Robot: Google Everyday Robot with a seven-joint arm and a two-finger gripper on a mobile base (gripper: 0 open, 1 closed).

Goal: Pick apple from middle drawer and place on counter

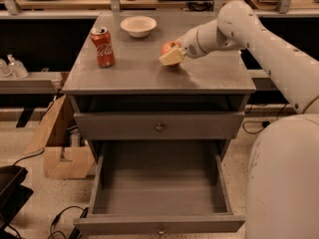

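Note:
The red apple (169, 47) is on the right half of the grey counter (134, 71), at the fingers of my gripper (172, 55). The gripper reaches in from the right on the white arm (234, 26) and is opening at the apple. One tan finger pad (172, 59) covers the apple's lower front. The apple sits at counter level; I cannot tell whether it touches the surface. The middle drawer (159, 198) is pulled wide open below, with nothing in it.
A red soda can (102, 46) stands at the counter's left. A white bowl (138, 26) sits at the counter's back. The drawer front with a brass knob (159, 127) is shut. A cardboard box (60, 143) lies on the floor at the left. The robot's white body (284, 178) fills the right.

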